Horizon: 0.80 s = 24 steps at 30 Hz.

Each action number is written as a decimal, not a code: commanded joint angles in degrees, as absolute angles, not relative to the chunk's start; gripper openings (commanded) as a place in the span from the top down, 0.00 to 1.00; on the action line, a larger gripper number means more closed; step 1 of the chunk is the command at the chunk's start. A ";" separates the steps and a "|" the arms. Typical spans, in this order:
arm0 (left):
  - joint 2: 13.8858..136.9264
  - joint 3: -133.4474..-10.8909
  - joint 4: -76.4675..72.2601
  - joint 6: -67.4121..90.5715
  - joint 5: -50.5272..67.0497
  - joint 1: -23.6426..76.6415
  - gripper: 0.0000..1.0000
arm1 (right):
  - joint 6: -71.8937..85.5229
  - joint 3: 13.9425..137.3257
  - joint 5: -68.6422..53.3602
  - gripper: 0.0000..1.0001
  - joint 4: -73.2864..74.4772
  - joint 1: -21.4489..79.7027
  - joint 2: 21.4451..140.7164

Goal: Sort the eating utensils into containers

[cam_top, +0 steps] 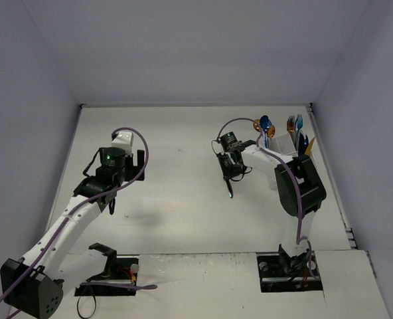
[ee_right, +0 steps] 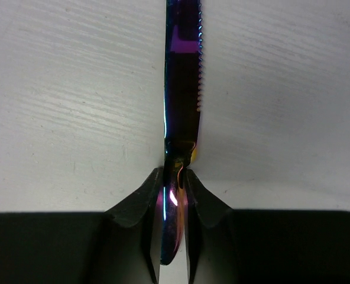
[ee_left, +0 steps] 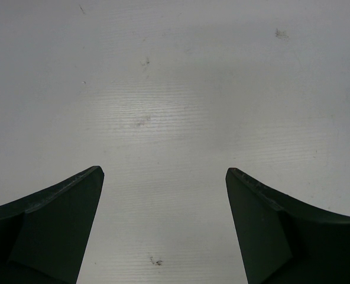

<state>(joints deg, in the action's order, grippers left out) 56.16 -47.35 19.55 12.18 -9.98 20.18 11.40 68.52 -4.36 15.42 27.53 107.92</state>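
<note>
One knife (ee_right: 184, 89) lies on the table (cam_top: 183, 133), pinched by its handle between the right gripper's (ee_right: 174, 177) fingertips, with the serrated blade pointing away from the wrist. From above, it lies just left of the white caddy (cam_top: 286, 143), near it but not over it. Several spoons and forks (cam_top: 266, 123) stand in the caddy with their heads up.

The likely trouble is the grip. The fingers meet on a slim, glossy handle over a short contact, so a quick swing toward the caddy could let the knife pivot or slide out. The knife's low position is a second worry. If the arm travels sideways without rising first, the blade may strike the caddy's near wall and shove it (it looks light). A descent into a crowded compartment could also jam against the utensils standing there, and which compartment holds knives cannot be told from here.

The left gripper (ee_left: 163, 171) is spread wide over bare table, well left of the caddy, holding nothing.
</note>
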 commanded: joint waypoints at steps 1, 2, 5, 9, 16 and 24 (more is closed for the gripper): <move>55.79 -49.22 17.56 11.43 -10.48 20.13 0.18 | 11.37 71.70 -4.57 0.97 16.72 28.56 109.62; 55.72 -49.22 17.50 11.43 -10.55 20.13 0.18 | 11.16 72.24 -4.57 1.00 16.79 28.58 109.69; 55.76 -49.22 17.70 11.39 -10.58 20.13 0.18 | 10.61 74.18 -5.16 1.00 16.87 29.00 108.98; 55.72 -49.22 17.84 11.43 -10.90 20.13 0.18 | 9.43 77.01 -3.48 1.00 16.68 29.44 103.85; 55.32 -49.31 17.88 11.39 -10.93 20.13 0.18 | 2.91 80.09 6.76 1.00 14.39 26.95 89.74; 54.58 -49.22 18.02 11.25 -11.16 20.04 0.18 | -3.66 68.12 8.18 1.00 0.36 12.18 74.39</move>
<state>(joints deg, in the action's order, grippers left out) 55.94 -47.35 19.75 12.14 -10.40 20.18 1.42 73.58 4.17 9.02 18.67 79.98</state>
